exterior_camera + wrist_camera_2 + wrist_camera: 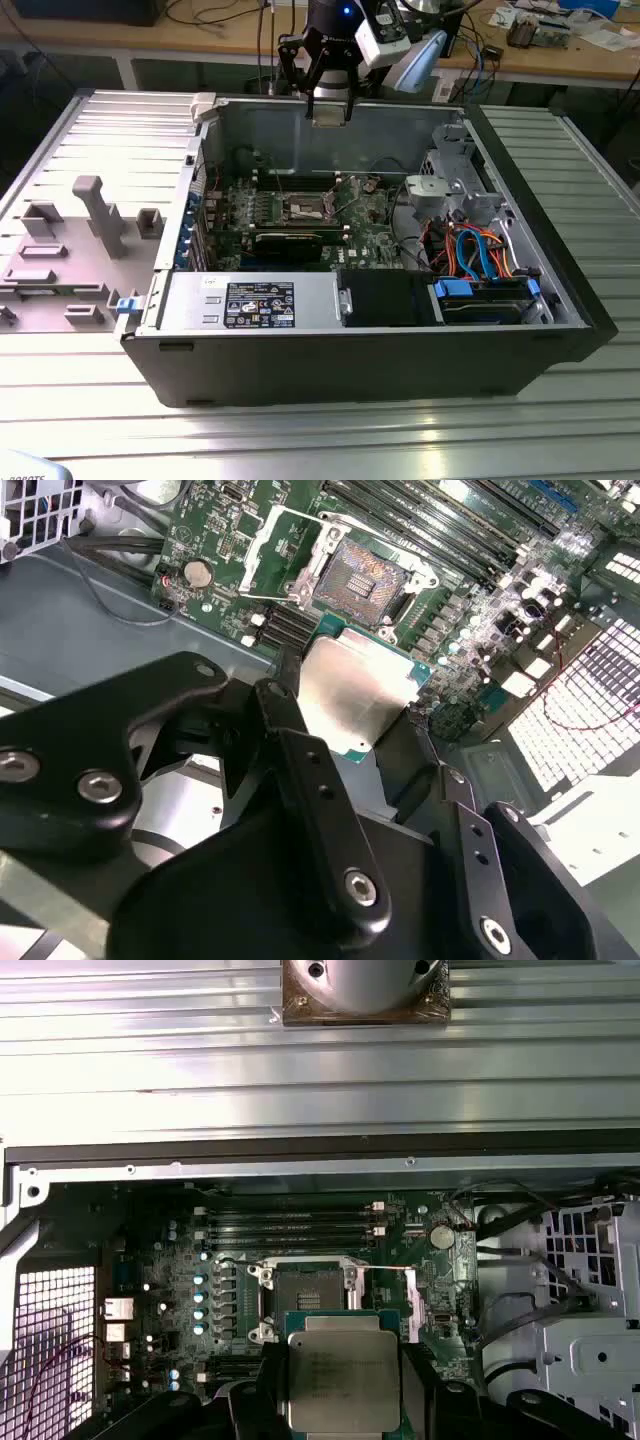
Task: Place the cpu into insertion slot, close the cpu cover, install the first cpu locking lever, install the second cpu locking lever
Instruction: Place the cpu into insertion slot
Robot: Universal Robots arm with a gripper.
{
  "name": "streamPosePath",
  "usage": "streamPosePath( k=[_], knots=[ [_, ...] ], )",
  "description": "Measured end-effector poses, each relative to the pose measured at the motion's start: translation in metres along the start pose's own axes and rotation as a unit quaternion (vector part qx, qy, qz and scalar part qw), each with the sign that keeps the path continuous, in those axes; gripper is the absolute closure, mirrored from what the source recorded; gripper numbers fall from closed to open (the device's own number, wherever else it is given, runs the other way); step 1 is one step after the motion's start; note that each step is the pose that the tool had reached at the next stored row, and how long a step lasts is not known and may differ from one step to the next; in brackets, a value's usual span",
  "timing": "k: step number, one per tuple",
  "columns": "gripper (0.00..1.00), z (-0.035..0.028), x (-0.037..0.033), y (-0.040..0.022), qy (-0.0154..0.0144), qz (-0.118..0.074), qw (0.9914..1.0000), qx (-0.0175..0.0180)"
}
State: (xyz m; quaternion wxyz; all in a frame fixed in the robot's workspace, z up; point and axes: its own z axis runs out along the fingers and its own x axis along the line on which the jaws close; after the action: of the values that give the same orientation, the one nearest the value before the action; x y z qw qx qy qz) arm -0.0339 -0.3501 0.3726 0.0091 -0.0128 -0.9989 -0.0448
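My gripper (330, 108) hangs above the back wall of the open computer case (380, 370), shut on the cpu (330, 113). In both wrist views the cpu (355, 685) (340, 1375) is a flat silver square with a thin green rim, pinched by its edges between the black fingers (300, 750). The insertion slot (362, 578) (303, 1300) (308, 208) lies bare on the green board below, well apart from the cpu. The cpu cover (268, 548) (410, 1305) is swung open beside the slot.
Long memory slots (290, 1225) run beside the socket. A black expansion card (290, 240) crosses the board. A power supply (250, 302) and a drive bay with orange and blue cables (478, 255) fill the case front. A grey fixture plate (70, 250) lies at the exterior view's left.
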Motion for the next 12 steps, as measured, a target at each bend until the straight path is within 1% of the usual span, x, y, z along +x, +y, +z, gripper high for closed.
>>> streamPosePath(
  k=[10,12],
  knots=[
    [0.46,0.0000,0.0000,-0.0002,0.0000,0.000,1.00000,0.0000],
    [0.46,-0.0001,-0.0001,-0.0015,0.0000,0.000,1.00000,0.0000]
  ],
)
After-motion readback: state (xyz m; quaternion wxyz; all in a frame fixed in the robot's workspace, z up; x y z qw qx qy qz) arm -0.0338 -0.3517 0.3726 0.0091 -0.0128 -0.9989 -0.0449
